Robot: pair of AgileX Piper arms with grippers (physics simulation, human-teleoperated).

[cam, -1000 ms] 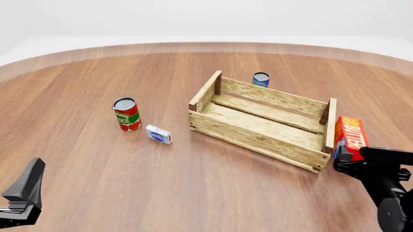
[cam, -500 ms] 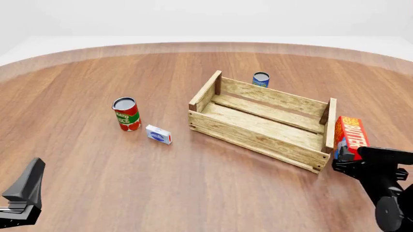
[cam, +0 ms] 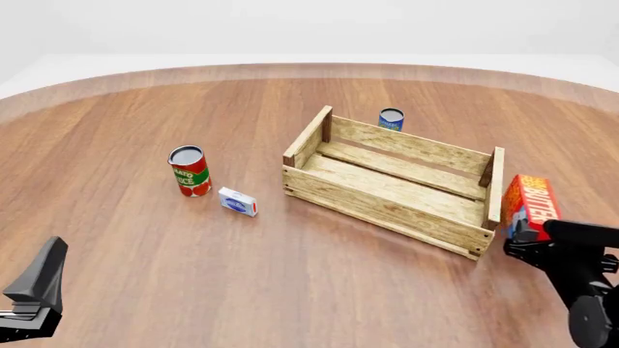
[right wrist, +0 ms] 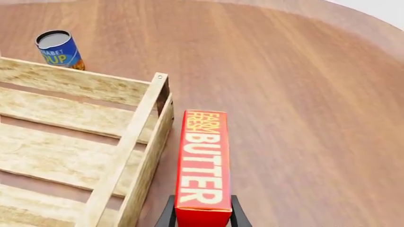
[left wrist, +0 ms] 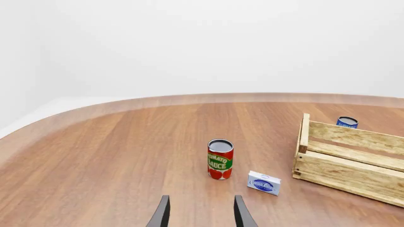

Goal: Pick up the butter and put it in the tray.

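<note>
Right gripper [right wrist: 200,218] clamped on the butter [right wrist: 203,164], just beside the tray [right wrist: 136,142], not yet in. Left gripper [left wrist: 200,213] apart, idle.

blank simulated studio, wooden table [cam: 145,239]

The butter [right wrist: 203,165] reads "FARM FRESH BUTTER".

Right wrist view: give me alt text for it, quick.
The right gripper holds a red rectangular butter carton with yellow lettering, just outside the end board of a light wooden slatted tray. A blue soup can stands on the brown wooden table beyond the tray.
</note>
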